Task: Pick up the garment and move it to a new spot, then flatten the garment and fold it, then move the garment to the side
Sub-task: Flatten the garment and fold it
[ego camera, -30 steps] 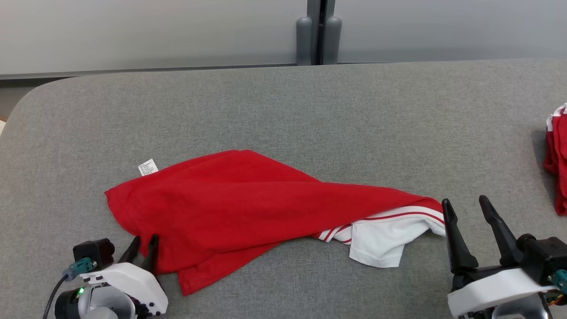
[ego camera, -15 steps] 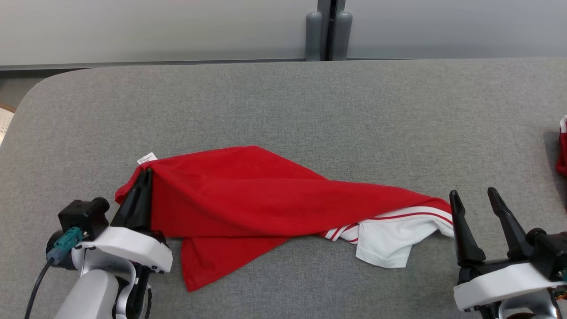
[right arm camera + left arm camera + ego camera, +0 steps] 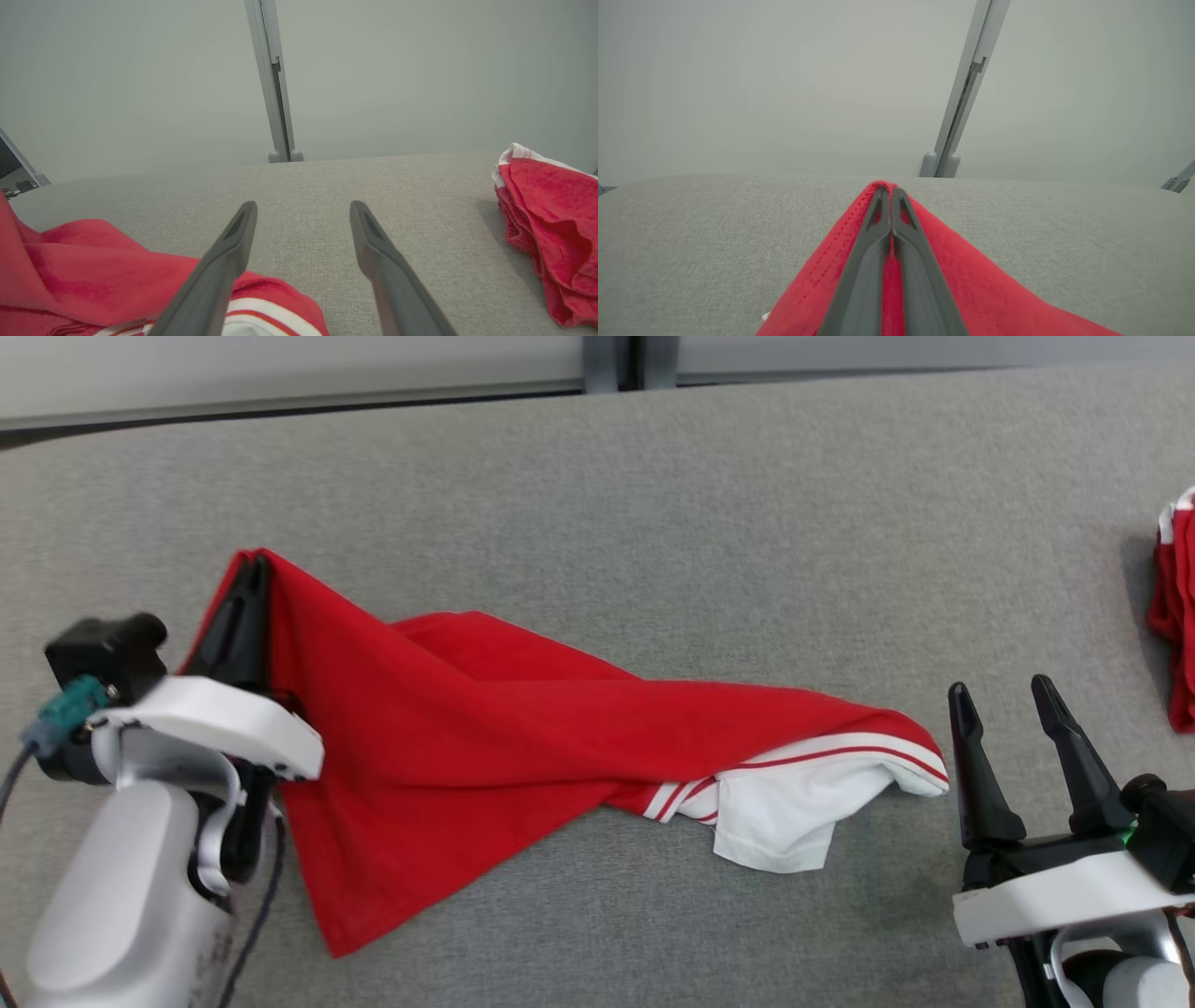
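Left claw is clamped shut on a corner of the red knit garment with white striped trim, cloth pinched between its dark fingers. That corner is raised off the grey fabric-covered surface, with the fabric draping down from it toward the right. Rest of the garment lies crumpled on the surface, left of centre to centre-right. Its white section and stripes are at the right end, just beside the right claw. Right claw is open, fingers spread wide, gripping nothing; can't tell if its left finger touches the striped edge. A second bunched red-and-white cloth sits at the surface's far right edge, well apart from the garment. Pale grey wall with a vertical post behind.
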